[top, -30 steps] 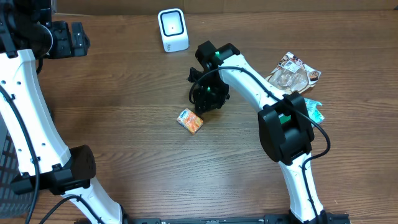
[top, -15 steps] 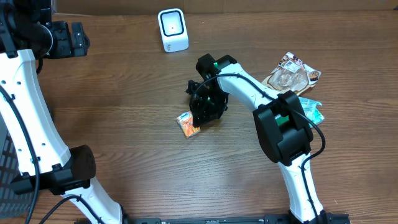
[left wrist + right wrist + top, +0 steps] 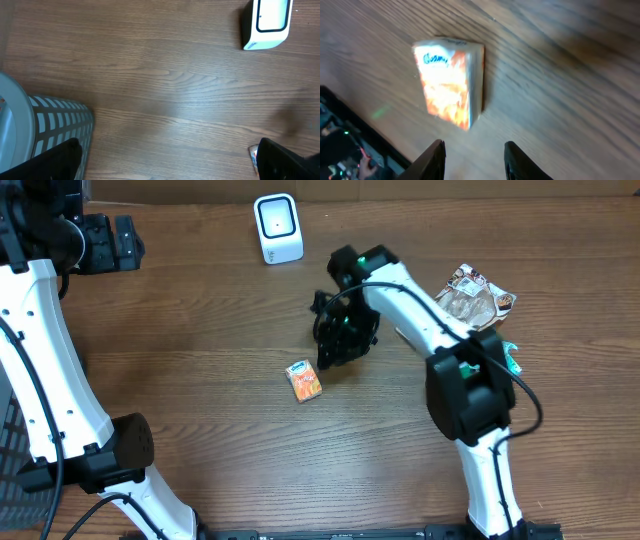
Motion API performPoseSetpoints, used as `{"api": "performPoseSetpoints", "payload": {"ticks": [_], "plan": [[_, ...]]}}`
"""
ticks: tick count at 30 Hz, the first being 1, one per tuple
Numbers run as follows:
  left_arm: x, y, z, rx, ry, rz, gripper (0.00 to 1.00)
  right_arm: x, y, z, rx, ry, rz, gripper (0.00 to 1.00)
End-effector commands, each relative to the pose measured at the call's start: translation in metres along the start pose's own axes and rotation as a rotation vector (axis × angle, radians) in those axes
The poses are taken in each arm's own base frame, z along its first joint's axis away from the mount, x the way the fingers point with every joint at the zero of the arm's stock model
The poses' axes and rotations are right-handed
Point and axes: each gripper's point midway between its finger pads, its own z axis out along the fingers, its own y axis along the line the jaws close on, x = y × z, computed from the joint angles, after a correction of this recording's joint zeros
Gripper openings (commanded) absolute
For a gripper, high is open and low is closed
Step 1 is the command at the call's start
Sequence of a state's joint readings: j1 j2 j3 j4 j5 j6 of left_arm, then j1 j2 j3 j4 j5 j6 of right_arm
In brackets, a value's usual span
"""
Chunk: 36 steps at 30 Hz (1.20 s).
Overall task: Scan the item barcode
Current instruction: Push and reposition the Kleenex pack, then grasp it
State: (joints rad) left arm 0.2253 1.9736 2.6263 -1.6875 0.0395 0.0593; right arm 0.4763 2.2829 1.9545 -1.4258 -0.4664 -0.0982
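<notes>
Lying flat on the desk [image 3: 200,430], the small orange box [image 3: 304,380] runs diagonally, its blue-printed end toward the white scanner [image 3: 278,228] well beyond it. Snack bags [image 3: 472,298] sit far right. The right gripper [image 3: 474,147] hovers just beside the box, partly parted and empty. The left gripper [image 3: 169,150] gapes wide, holding nothing.

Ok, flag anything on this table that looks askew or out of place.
The orange carton lies flat on the table, skewed to its grain, free of the open right gripper. Crumpled wrappers lie heaped off to the right.
</notes>
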Motion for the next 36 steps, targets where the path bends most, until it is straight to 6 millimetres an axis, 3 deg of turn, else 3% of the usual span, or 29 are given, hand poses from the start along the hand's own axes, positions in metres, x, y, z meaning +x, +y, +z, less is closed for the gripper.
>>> {"api": "performPoseSetpoints", "payload": {"ticks": [1, 6, 23, 31, 36], "plan": [[0.0, 0.002, -0.002, -0.008, -0.004, 0.009, 1.0, 0.0, 0.02, -0.047, 0.028, -0.111, 0.003, 0.36], [0.0, 0.002, -0.002, -0.008, -0.004, 0.009, 0.99, 0.002, 0.017, -0.043, 0.042, -0.109, 0.095, 0.36], [0.0, 0.002, -0.002, -0.008, -0.004, 0.009, 1.0, 0.01, 0.02, 0.032, 0.041, -0.062, 0.134, 0.35], [0.0, 0.002, -0.002, -0.008, -0.004, 0.009, 1.0, 0.005, -0.003, 0.063, 0.101, -0.112, 0.178, 0.32], [0.0, 0.002, -0.002, -0.008, -0.004, 0.009, 1.0, 0.003, -0.004, 0.066, 0.093, -0.123, 0.192, 0.27]]}}
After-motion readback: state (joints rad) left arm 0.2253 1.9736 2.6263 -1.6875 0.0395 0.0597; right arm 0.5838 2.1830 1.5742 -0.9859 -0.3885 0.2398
